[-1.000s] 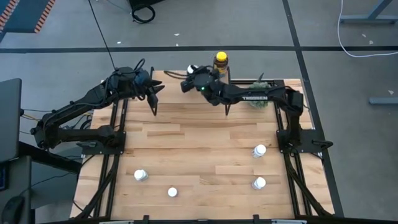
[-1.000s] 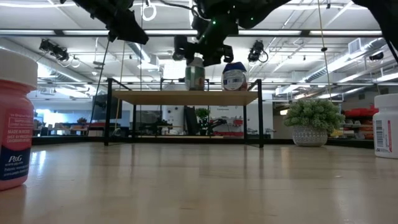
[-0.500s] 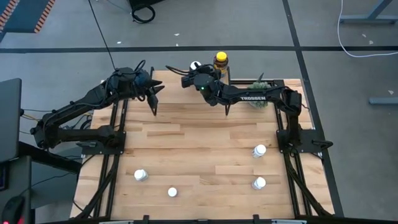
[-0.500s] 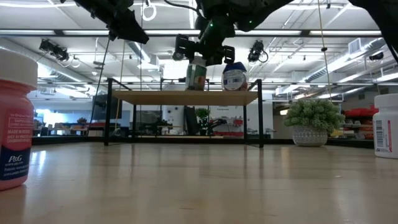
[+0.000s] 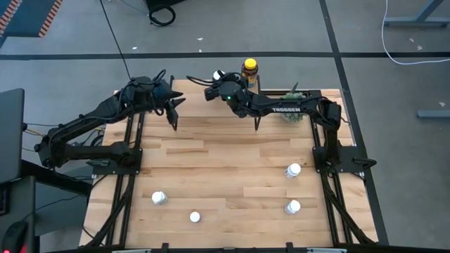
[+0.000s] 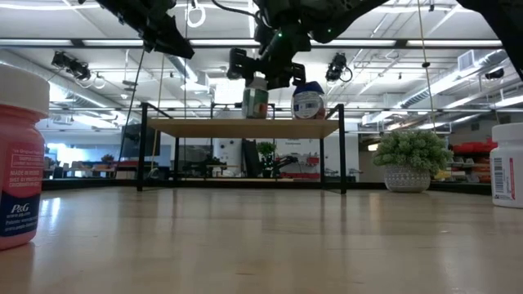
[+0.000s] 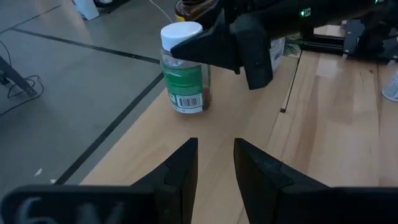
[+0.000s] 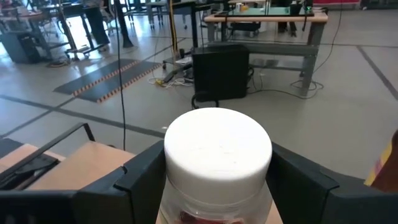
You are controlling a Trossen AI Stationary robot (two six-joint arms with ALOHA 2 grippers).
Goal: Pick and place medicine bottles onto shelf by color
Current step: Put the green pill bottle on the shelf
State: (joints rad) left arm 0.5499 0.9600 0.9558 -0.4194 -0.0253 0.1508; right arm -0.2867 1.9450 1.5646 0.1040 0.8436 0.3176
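Bottles are spread over the desk [image 5: 232, 161] and the shelf [image 6: 243, 128]. At the far edge of the desk, the shelf holds three: a green-labelled bottle [image 7: 185, 68] with a white cap, a blue-lidded bottle [image 6: 308, 100] and an amber bottle [image 5: 249, 72] with a yellow cap. The right hand [image 5: 219, 86] is partly open around the green-labelled bottle, one finger [image 8: 140, 180] on each side just under the cap. In the low view this bottle looks to sit on the shelf board, but I cannot tell for sure that it touches.

The left hand [image 7: 214, 165] hangs over the far left of the desk, near the shelf, with its fingers a little apart and nothing between them.

The middle of the desk is bare wood, with lots of room. Four white caps stand nearer the front: two on the left [image 5: 159, 197] [image 5: 195, 217] and two on the right [image 5: 293, 170] [image 5: 293, 206]. They are well apart from each other.

From above you only see caps. The low view shows labels: a pink bottle [image 6: 20, 155] very close on the left and a white bottle [image 6: 508, 166] at the right edge. It also shows a plant [image 6: 411, 158] in a pot beside the shelf's right leg.
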